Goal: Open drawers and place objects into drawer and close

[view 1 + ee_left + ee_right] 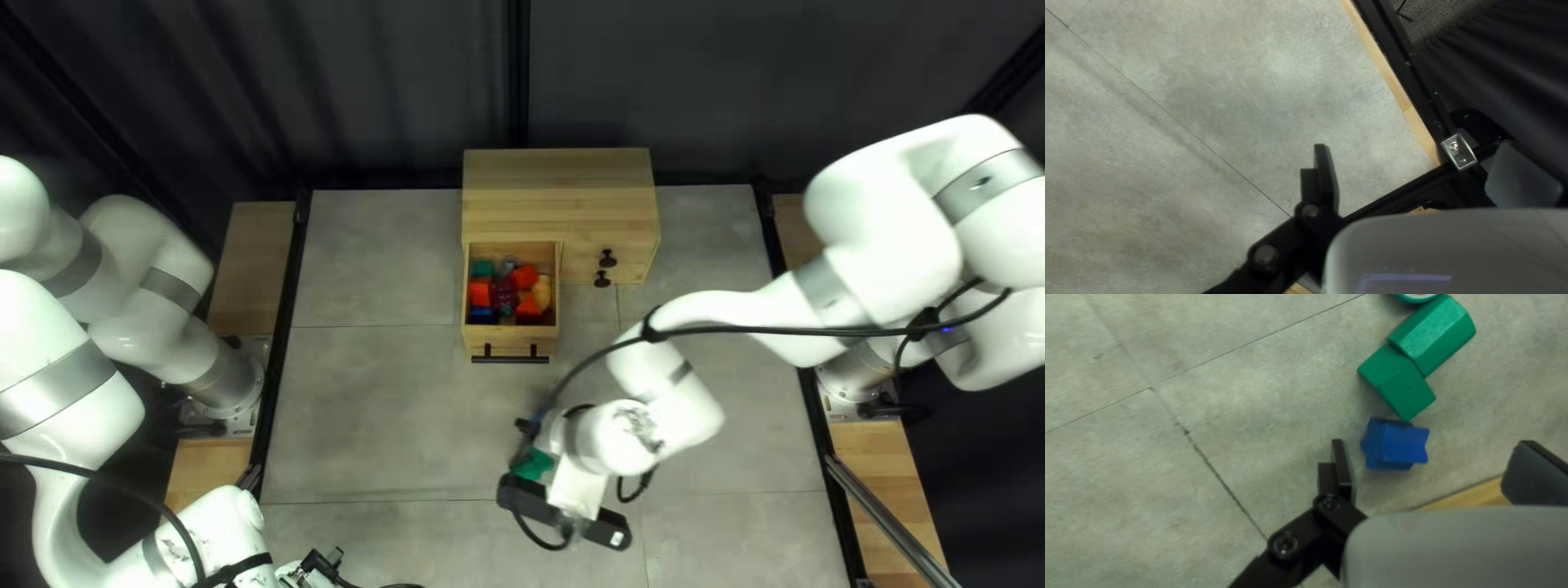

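- Top left: drawer (509, 342) near twelve o'clock, pulled toward six, holding blocks (527, 278).
- Left wrist: left pincer (294, 573) wide open.
- Right wrist: right pincer (575, 488) open, blue block (1396, 446) between its tips; longer green block (1433, 335) beyond, long axis toward two.

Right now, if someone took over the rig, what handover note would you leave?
Left gripper: open, holding nothing.
Right gripper: open, above the blue block, not gripping it.
Done: the drawer with the bar handle stands open, colourful things inside. The knobbed drawers look shut.
To do: the blue block, two green blocks and a partly seen teal-rimmed thing lie on the table; they probably go in, then the drawer closes.
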Controlling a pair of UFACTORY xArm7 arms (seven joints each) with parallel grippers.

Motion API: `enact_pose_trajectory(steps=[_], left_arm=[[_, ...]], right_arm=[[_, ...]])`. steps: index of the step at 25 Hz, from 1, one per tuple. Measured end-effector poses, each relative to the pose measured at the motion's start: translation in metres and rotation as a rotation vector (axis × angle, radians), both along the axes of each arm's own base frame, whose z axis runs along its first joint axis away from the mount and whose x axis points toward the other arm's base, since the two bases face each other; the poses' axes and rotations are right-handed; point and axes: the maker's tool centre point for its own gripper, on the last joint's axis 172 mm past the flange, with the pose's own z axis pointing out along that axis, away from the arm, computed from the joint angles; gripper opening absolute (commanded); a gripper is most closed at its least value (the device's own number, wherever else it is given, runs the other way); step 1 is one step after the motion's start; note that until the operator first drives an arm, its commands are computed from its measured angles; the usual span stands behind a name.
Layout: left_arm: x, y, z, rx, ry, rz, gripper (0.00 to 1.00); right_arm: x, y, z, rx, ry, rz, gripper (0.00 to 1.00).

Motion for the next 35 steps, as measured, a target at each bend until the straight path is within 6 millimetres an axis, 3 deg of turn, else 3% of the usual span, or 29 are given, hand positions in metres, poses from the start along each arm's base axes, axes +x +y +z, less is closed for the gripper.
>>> enact_pose_trajectory(steps=[8, 18, 35], left_arm=[[0.0, 0.0, 0.0, 0.0, 0.0, 0.0, 1.0], [0.0, 0.0, 0.0, 0.0, 0.0, 0.0, 1.0], [0.0, 0.0, 0.0, 0.0, 0.0, 0.0, 1.0]], right_arm=[[0.01, -0.01, -0.02, 0.015, 0.064, -0.03, 1.0], [0.008, -0.019, -0.035, -0.02, 0.137, -0.052, 1.0], [0.001, -0.035, -0.039, -0.101, 0.248, -0.109, 1.0]])
